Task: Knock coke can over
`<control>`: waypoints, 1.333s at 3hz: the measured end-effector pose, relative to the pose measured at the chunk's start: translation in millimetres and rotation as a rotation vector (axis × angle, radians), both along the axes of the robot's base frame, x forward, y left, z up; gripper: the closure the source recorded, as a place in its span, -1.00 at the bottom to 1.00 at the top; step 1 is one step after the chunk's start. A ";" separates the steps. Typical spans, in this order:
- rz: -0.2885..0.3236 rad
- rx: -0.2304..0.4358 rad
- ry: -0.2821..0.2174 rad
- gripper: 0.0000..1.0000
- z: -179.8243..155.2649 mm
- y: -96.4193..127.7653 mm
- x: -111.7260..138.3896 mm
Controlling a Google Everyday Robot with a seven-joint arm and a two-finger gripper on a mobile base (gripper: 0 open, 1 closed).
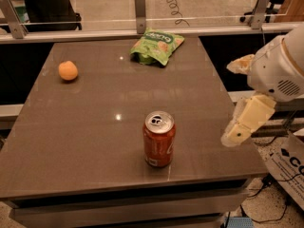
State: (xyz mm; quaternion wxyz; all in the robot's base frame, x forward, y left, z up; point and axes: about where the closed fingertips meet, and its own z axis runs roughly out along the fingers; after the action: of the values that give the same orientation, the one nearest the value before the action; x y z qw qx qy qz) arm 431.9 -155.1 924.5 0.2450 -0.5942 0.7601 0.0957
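Note:
The coke can [159, 138] is red-orange with a silver top and pull tab. It stands upright on the grey-brown table [85, 137], near the front edge and a little right of the middle. My gripper [231, 102] hangs over the table's right edge, to the right of the can and clear of it. Its two cream fingers [248, 120] are spread apart with nothing between them. The white arm behind it runs off the right side of the view.
A round orange fruit [68, 71] lies at the table's left. A green chip bag [156, 45] lies at the back centre. A glass rail with metal posts [139, 4] runs along the far edge. A box [289, 167] and cables lie on the floor at the right.

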 end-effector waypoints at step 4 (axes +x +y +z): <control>0.153 0.630 0.036 -1.00 -37.5 95.0 -7.7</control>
State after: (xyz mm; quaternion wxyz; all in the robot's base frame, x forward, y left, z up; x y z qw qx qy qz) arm 424.2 -60.1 887.0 0.3956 -0.5427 0.6504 0.3550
